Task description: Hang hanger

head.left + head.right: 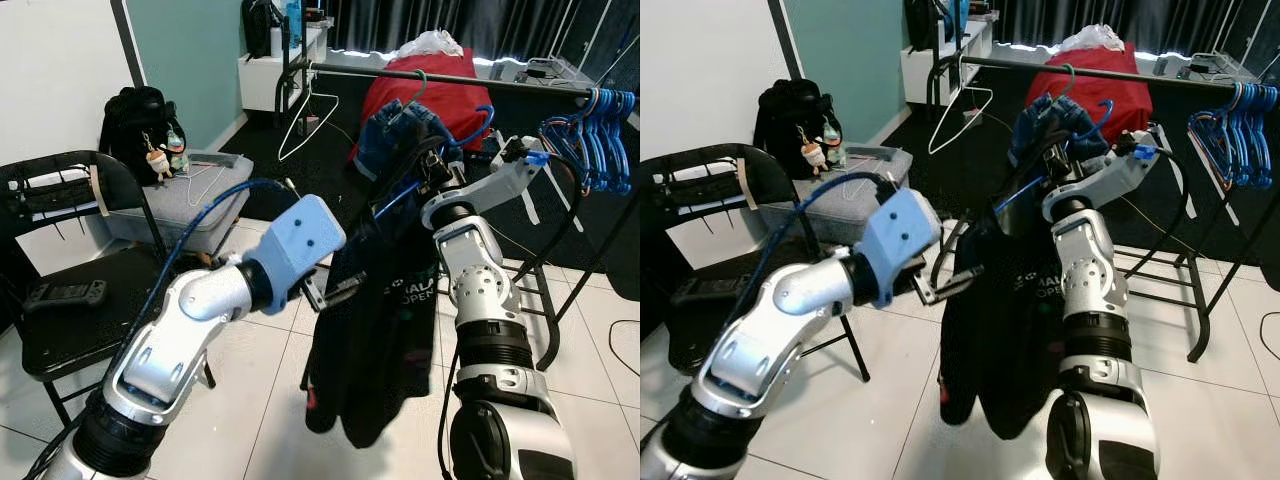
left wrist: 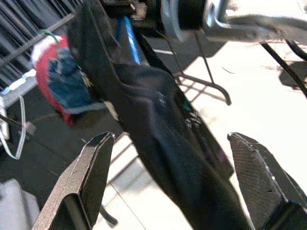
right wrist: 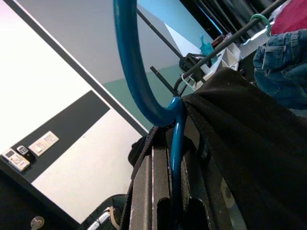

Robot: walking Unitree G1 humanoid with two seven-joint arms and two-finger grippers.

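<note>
The right claw (image 3: 165, 191) is clamping the blue hanger (image 3: 136, 72) carrying a black shirt (image 1: 375, 330), holding it just short of the clothes rail (image 1: 450, 80). The left claw (image 2: 184, 187) is hovering apart beside the shirt. Hooking onto the rail is not yet done.

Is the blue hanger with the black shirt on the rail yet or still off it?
Off it. The right gripper holds the blue hanger, its hook short of the rail.
</note>
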